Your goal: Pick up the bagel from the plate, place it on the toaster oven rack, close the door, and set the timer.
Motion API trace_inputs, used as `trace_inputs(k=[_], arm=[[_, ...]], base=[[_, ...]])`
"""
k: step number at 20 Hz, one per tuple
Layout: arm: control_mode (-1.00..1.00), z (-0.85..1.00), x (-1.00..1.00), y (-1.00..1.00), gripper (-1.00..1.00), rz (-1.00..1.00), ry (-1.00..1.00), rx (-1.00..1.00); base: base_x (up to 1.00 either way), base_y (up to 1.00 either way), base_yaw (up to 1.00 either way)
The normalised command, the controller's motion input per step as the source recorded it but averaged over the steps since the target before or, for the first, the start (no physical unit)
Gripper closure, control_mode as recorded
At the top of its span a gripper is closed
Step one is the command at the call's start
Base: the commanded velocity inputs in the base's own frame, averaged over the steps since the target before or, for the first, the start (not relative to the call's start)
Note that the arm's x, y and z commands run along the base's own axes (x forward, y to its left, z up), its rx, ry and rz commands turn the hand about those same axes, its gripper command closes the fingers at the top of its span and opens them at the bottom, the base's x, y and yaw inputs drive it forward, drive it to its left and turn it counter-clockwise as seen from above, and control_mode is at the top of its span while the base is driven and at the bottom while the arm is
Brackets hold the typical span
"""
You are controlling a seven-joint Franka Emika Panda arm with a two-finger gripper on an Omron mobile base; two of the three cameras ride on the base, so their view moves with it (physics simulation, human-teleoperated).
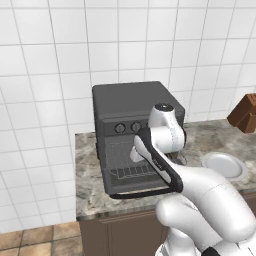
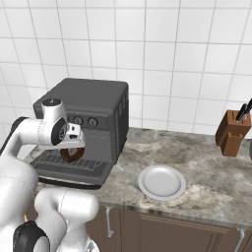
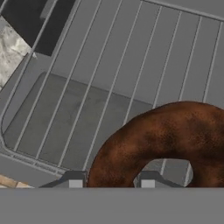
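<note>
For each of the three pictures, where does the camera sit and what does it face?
Left base view: behind the arm's left, facing the toaster oven; arm lower right.
Right base view: behind its right, facing oven and plate; arm lower left.
Hand view: on the hand, facing the rack; tool grips the bagel.
Base views share oven, plate and knife block.

Kitchen: white tiled wall (image 2: 162,59), marble counter (image 2: 206,162), toaster oven (image 2: 86,106), knife block (image 2: 230,132), wood cabinets (image 2: 162,229).
</note>
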Motion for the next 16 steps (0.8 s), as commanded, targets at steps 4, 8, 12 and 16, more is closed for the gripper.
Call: trace_inputs(k=[4, 8, 12, 16], arm=[[-1.00, -0.26, 0.25, 0.11, 1.00, 0.00, 0.05, 0.00], [-1.00, -0.20, 0.17, 0.11, 1.00, 0.00, 0.02, 0.00], [-1.00, -0.17, 0.14, 0.10, 1.00, 0.00, 0.00, 0.00], [-1.00, -0.12, 0.22, 0.11, 1.00, 0.01, 0.00, 0.00]], base=[[0.00, 0.00, 0.00], [0.00, 0.00, 0.00], [0.00, 0.00, 0.00], [0.00, 0.00, 0.00]])
